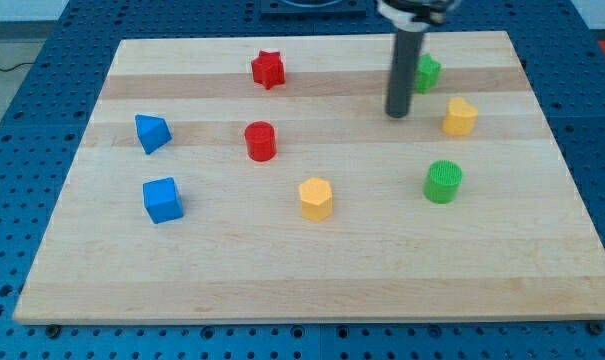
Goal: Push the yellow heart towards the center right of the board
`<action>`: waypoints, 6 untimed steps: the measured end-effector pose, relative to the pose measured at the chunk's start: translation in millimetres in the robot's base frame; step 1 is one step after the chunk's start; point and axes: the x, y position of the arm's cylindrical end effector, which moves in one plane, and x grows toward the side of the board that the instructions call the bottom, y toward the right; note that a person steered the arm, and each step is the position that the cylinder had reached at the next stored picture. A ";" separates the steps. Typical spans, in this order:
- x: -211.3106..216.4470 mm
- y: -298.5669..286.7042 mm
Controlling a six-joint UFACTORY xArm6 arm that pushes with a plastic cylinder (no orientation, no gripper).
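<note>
The yellow heart [460,116] lies on the wooden board [312,280] at the view's upper right. My tip [397,113] is just to the heart's left, about one block width away and not touching it. A green block [427,72], partly hidden behind the rod, sits just above and right of the tip. A green cylinder [443,181] stands below the heart.
A yellow hexagon block [316,198] lies near the board's middle. A red cylinder [260,141] and a red star [267,69] are left of centre. A blue triangular block [151,132] and a blue cube [163,199] are at the view's left.
</note>
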 end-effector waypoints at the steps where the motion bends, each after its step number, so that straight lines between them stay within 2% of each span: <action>1: 5.8 49.2; 2: 5.9 78.0; 3: 5.9 33.4; 4: -4.8 -45.2; 5: -50.4 -62.4; 6: -77.8 -38.6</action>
